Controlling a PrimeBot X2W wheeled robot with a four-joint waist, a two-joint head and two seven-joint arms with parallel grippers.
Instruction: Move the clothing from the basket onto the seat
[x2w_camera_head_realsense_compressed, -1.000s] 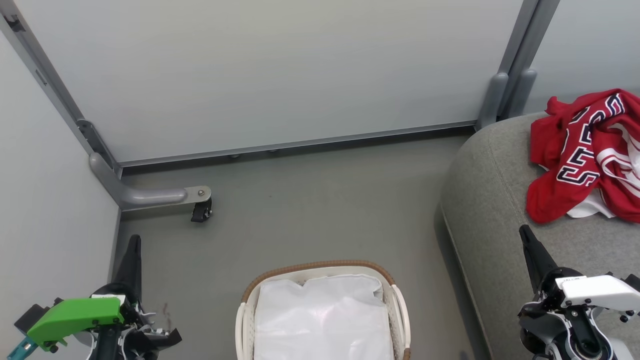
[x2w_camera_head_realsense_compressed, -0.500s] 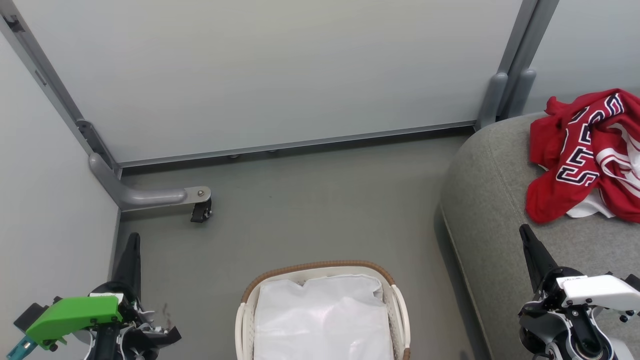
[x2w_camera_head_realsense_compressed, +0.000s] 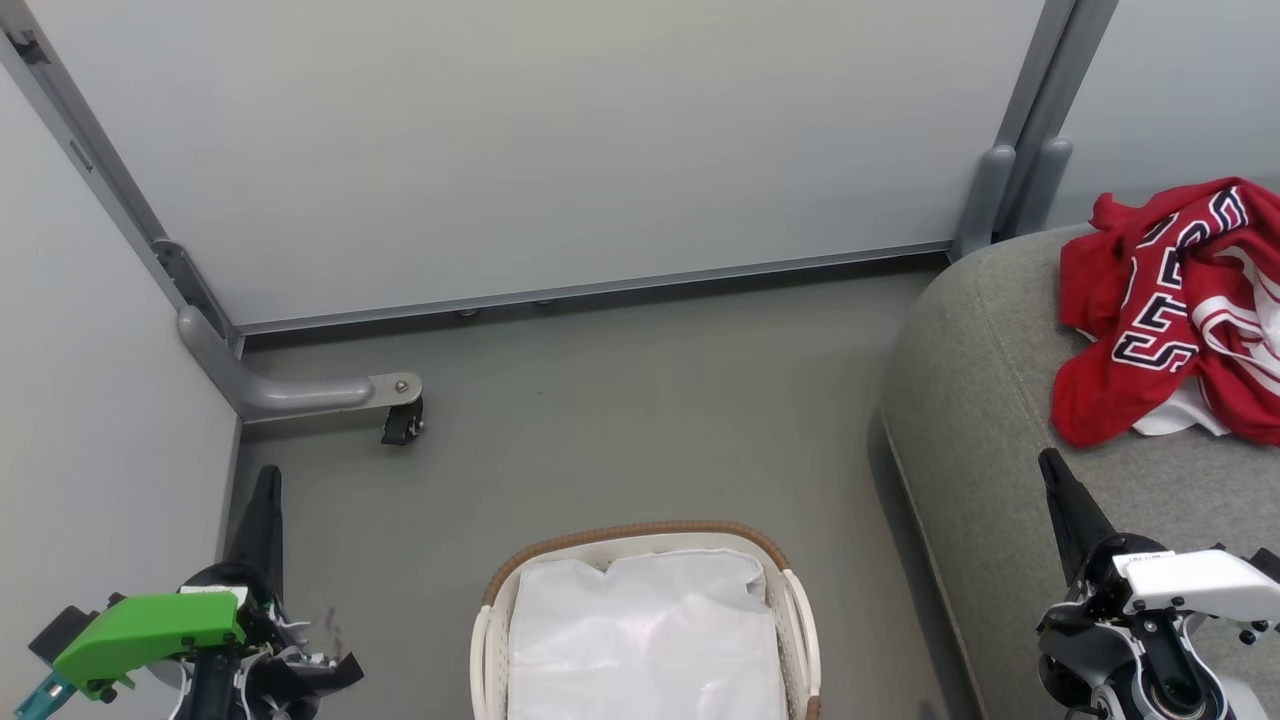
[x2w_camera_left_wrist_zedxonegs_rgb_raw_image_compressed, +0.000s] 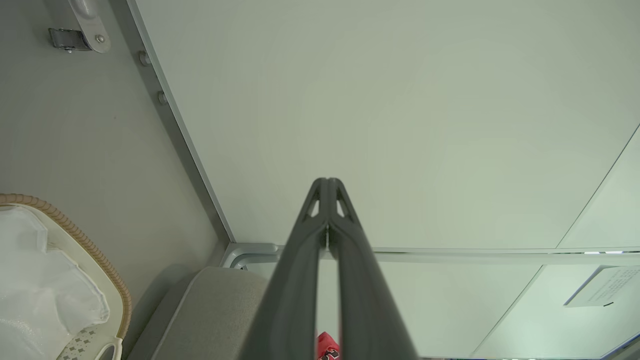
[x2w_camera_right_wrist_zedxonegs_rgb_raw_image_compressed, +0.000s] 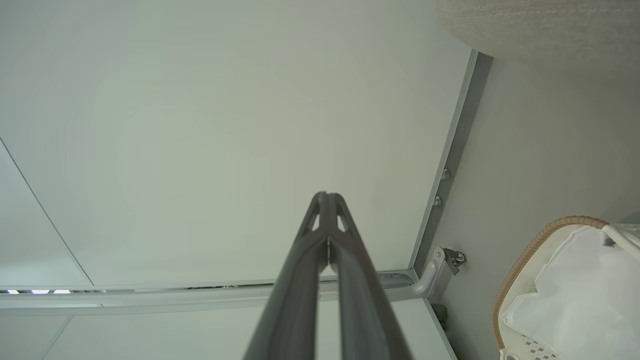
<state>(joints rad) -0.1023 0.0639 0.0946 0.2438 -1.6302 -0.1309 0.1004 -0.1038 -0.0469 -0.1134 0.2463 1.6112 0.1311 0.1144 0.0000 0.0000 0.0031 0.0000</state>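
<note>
Partition panels and castor foot behind basket, beside seat

A green housing behind the left pincer, white housing behind the right pincer; dark tapered fingers.

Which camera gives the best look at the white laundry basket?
The head view: the small oval white perforated plastic basket with brown woven rim sits bottom centre, seen from above with its white liner, near end cut off. Each wrist view catches just one curved end at a lower corner.
</note>
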